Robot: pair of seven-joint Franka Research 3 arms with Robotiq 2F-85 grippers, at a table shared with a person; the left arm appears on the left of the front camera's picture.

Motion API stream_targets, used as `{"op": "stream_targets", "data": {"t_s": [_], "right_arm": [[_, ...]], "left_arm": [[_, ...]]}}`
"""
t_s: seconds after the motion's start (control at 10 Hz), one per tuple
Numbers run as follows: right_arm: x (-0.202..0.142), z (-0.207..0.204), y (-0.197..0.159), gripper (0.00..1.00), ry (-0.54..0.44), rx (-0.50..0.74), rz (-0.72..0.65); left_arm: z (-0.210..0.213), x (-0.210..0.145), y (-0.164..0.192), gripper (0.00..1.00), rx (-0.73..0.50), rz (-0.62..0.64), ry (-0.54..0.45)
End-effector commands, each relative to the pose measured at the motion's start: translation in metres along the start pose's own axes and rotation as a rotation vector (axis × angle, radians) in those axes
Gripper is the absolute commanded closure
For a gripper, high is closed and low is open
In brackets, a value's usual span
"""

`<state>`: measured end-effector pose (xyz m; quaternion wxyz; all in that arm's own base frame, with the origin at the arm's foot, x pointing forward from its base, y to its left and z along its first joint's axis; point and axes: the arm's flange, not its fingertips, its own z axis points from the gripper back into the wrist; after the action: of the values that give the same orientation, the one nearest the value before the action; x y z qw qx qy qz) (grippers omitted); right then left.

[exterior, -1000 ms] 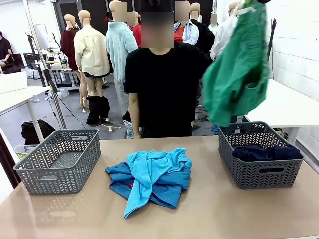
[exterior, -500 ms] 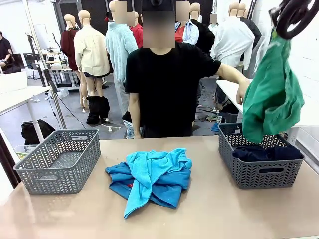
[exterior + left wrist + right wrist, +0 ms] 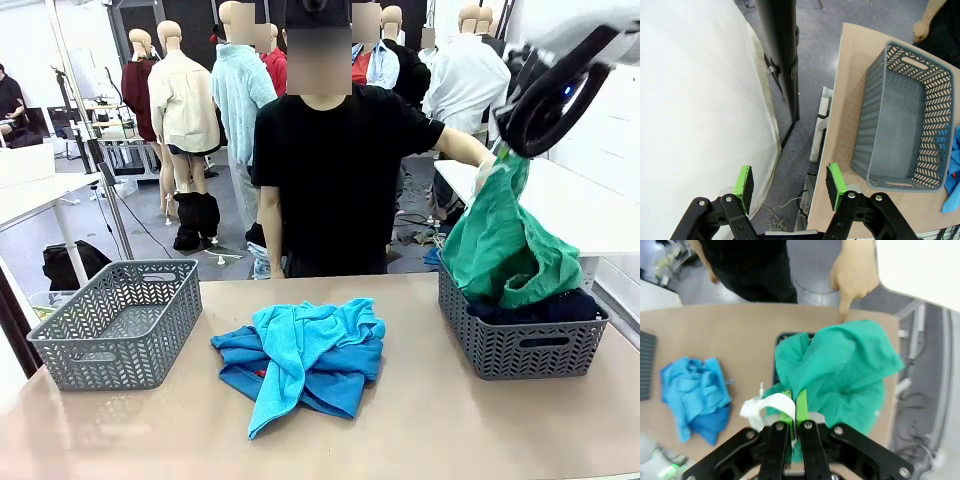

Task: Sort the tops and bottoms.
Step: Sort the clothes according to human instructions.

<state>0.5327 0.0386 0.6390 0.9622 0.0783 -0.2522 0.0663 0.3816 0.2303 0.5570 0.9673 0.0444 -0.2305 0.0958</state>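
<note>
Right pincer point(image 3: 792, 399) clamped on green drawstring bottoms point(image 3: 840, 370) | bottoms hang down into right basket point(image 3: 520, 350), onto navy garment point(image 3: 578, 305) | person's hand point(image 3: 484, 176) at their upper edge | left pincer point(image 3: 790, 182) apart, holding nothing, near left basket point(image 3: 870, 115) | turquoise shirt point(image 3: 300, 345) lies over blue shirt point(image 3: 335, 390), middle of counter point(image 3: 430, 430)

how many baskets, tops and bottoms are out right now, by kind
baskets: 2 (left basket, right basket)
tops: 2 (turquoise shirt, blue shirt)
bottoms: 2 (green garment, navy garment)
total: 6
</note>
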Motion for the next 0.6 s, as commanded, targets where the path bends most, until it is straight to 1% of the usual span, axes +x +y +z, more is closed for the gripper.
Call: {"op": "stream_targets", "data": {"t_s": [0.0,0.1,0.2,0.4,0.5], "right_arm": [[-0.014,-0.039,0.002,1.0,-0.012,-0.023,0.021],[-0.026,-0.059,-0.001,1.0,0.023,-0.054,0.001],[-0.039,-0.079,-0.007,1.0,0.038,-0.036,-0.007],[-0.073,-0.107,-0.019,1.0,0.061,0.047,0.007],[-0.09,-0.117,-0.027,1.0,0.106,0.031,-0.01]], "left_arm": [[0.001,0.001,0.001,0.24,-0.001,0.014,0.007],[0.001,0.001,0.001,0.24,-0.001,0.014,0.007],[0.001,0.001,0.001,0.24,-0.001,0.014,0.007],[0.001,0.001,0.001,0.24,-0.001,0.014,0.007],[0.001,0.001,0.001,0.24,-0.001,0.014,0.007]]}}
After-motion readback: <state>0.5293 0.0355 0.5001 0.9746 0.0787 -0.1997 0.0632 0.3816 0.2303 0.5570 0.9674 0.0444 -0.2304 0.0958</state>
